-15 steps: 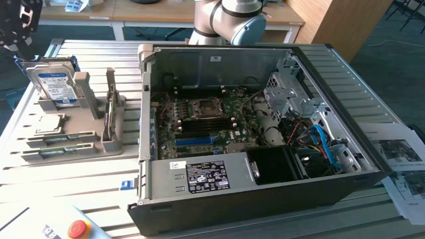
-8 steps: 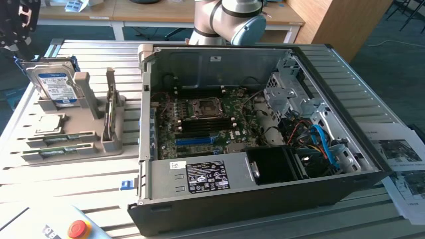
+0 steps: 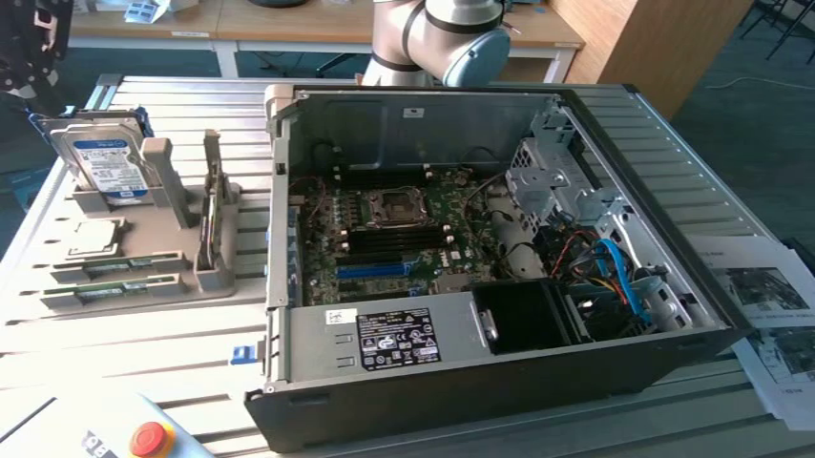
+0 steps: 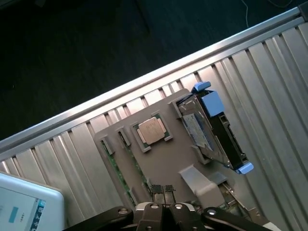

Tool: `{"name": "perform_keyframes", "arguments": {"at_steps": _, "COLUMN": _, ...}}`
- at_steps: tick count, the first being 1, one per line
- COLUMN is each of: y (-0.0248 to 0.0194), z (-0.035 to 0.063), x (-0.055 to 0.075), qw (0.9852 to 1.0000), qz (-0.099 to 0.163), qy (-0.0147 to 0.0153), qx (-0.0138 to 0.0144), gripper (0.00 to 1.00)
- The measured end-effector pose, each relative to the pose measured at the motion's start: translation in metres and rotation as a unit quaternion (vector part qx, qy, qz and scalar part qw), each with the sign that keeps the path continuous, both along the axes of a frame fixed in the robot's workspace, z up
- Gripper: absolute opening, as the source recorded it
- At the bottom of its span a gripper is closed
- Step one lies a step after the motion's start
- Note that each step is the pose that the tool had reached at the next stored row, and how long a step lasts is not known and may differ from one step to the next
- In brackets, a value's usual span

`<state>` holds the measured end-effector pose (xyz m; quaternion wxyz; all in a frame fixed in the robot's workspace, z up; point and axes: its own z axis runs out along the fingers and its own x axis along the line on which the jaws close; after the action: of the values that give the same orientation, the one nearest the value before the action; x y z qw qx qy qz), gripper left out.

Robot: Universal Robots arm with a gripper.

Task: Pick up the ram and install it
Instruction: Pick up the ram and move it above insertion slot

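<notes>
Two ram sticks, green and narrow, stand on edge in the slots of a grey holder (image 3: 191, 277) on the exterior view's left; the nearer one is the ram (image 3: 117, 285). The open computer case (image 3: 497, 382) lies beside the holder with its motherboard (image 3: 421, 239) exposed. In the wrist view my gripper (image 4: 162, 188) hovers high over the holder (image 4: 168, 163), fingertips together with nothing between them. The ram's green edge (image 4: 109, 160) shows well apart from the fingertips. The arm (image 3: 446, 38) rises behind the case.
On the holder stand a hard drive (image 3: 109, 167) with a blue-white label and a CPU (image 3: 92, 237). A blue slot (image 3: 376, 270) crosses the motherboard. A red stop button (image 3: 151, 439) sits at the front; papers (image 3: 764, 305) lie on the exterior view's right.
</notes>
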<state>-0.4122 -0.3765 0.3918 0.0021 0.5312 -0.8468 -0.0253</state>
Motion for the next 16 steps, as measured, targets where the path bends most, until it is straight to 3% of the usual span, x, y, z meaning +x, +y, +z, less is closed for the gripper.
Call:
{"name": "perform_keyframes", "arguments": {"at_steps": 8, "y": -0.0001, "z": 0.0, "x": 0.0, "qw": 0.999, "qz": 0.044, "qy": 0.0, "qx": 0.0, "gripper": 0.1}}
{"name": "perform_keyframes", "arguments": {"at_steps": 16, "y": -0.0002, "z": 0.0, "x": 0.0, "qw": 0.9962, "qz": 0.087, "qy": 0.0, "qx": 0.0, "gripper": 0.1}}
